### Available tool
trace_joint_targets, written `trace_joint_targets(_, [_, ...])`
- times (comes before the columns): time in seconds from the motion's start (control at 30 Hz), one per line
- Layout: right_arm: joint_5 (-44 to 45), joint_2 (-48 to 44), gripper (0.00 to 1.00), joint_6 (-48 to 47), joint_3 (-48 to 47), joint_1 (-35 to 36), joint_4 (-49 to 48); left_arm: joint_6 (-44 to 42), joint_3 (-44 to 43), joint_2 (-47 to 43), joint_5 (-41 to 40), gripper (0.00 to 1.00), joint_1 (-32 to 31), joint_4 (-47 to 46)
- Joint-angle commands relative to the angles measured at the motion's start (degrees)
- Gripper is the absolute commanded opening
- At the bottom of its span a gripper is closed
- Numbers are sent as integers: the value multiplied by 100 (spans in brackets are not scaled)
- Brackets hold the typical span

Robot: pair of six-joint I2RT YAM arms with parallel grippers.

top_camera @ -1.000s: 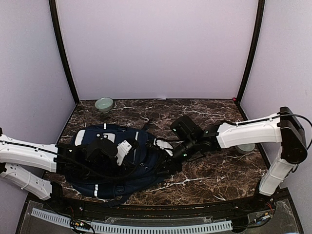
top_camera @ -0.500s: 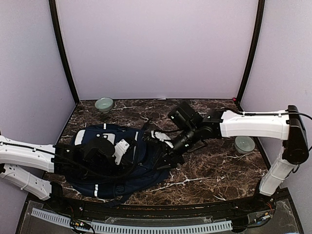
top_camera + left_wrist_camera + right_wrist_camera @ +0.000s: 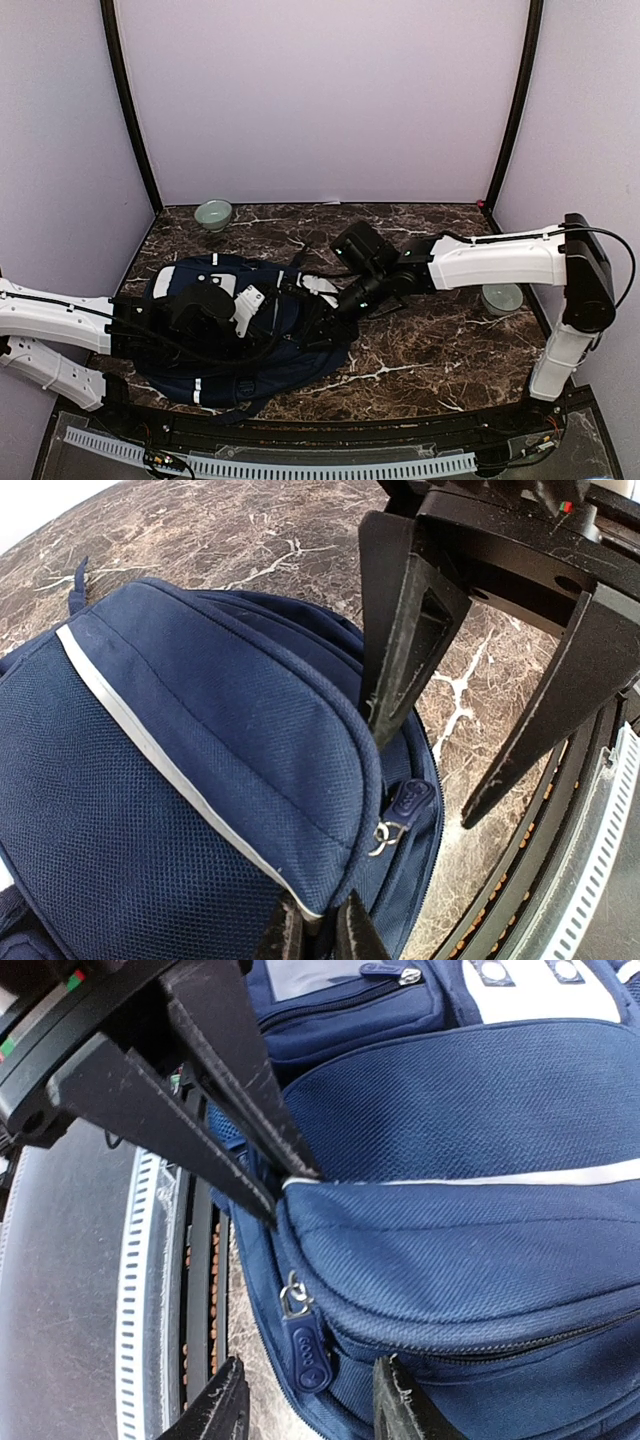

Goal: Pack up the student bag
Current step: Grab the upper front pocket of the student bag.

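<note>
The student bag [image 3: 200, 350], navy blue with white stripes, lies flat on the left half of the marble table. My left gripper [image 3: 318, 930] is shut on the bag's piped rim just beside a white stripe. My right gripper [image 3: 305, 1410] is open. Its two fingertips stand either side of a navy zip pull [image 3: 305, 1345] at the bag's edge without touching it. That zip pull [image 3: 405, 805] also shows in the left wrist view, below the right gripper's black fingers [image 3: 400, 650]. The left fingers [image 3: 230, 1110] show pinching the rim below the pull.
A pale green bowl [image 3: 213, 213] sits at the back left corner. A grey-green dish [image 3: 502, 297] lies by the right wall, under the right arm. The slotted front rail [image 3: 300, 465] runs close to the bag's near edge.
My right wrist has moved left and a little back, bringing its fingers over the bag's right edge. The left arm and its grip on the bag have not moved.
</note>
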State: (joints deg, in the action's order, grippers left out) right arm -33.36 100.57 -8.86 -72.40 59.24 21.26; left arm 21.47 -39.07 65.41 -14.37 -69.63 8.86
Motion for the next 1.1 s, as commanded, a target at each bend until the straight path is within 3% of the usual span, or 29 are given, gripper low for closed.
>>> trace_joint_targets(0.0, [559, -247, 43, 301, 90, 189, -433, 182, -92, -108, -21, 0, 31, -449])
trace_joint_targets(0.43, [2127, -423, 38, 492, 424, 597, -762, 337, -60, -90, -31, 0, 31, -801])
trace_joint_targets(0.87, [1643, -470, 7, 434, 423, 597, -676, 371, -81, 37, -38, 0, 37, -860])
trace_joint_targets(1.07, [1385, -708, 0, 74, 448, 571, -133, 326, -75, 102, -41, 0, 43, -643])
